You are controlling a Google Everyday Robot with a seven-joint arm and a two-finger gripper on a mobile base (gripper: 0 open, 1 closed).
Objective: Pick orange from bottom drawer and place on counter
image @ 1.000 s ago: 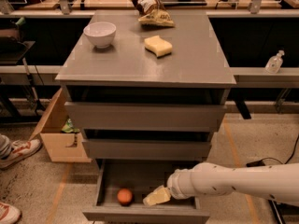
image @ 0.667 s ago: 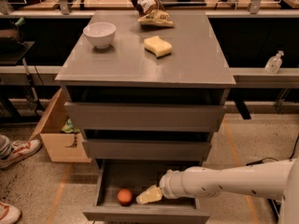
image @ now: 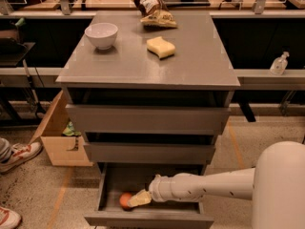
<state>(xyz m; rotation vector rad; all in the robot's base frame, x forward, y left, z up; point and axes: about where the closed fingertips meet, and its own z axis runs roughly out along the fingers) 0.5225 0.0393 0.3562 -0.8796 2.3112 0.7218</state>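
The bottom drawer (image: 148, 218) of the grey cabinet is pulled open. The orange (image: 125, 200) lies inside it at the left. My gripper (image: 138, 199) reaches in from the right on a white arm, and its pale fingers (image: 142, 198) lie right against the orange's right side. The counter (image: 195, 56) is the cabinet's flat grey top above.
On the counter stand a white bowl (image: 101, 35), a yellow sponge (image: 160, 47) and a crumpled bag (image: 153, 11). A cardboard box (image: 57, 135) sits left of the cabinet, beside a person's shoes (image: 16, 155). A bottle (image: 279, 63) stands on the right ledge.
My arm has reached further left into the drawer, bringing the gripper from mid-drawer up to the orange. The orange has not moved.
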